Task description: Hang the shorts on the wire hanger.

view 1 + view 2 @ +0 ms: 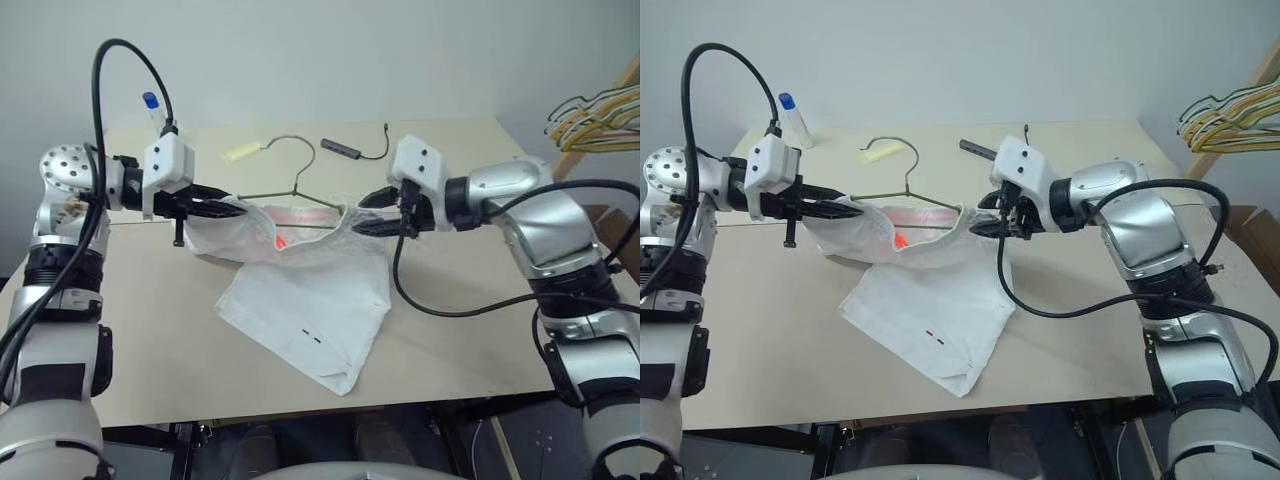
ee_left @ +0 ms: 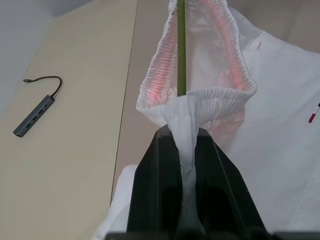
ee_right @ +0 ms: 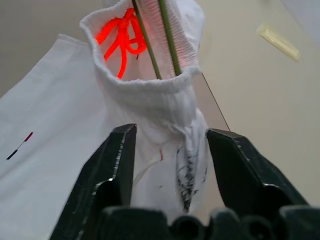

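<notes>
The white shorts (image 1: 300, 300) hang by their elastic waistband between my two grippers, with the legs draped on the table (image 1: 140, 340). The thin green wire hanger (image 1: 272, 192) runs inside the stretched waistband, and its hook rises behind the cloth. My left gripper (image 1: 225, 210) is shut on the waistband's left end (image 2: 182, 125). At the waistband's right end (image 3: 150, 100), my right gripper (image 1: 372, 213) stands open, its fingers (image 3: 117, 155) apart on either side of the bunched cloth. An orange-red drawstring (image 3: 120, 37) shows inside the waist opening.
A grey USB hub with a black cable (image 1: 343, 149) and a pale yellow strip (image 1: 243, 151) lie at the back of the table. A small bottle with a blue cap (image 1: 150, 103) stands at the back left. A bunch of hangers (image 1: 595, 115) hangs at the far right.
</notes>
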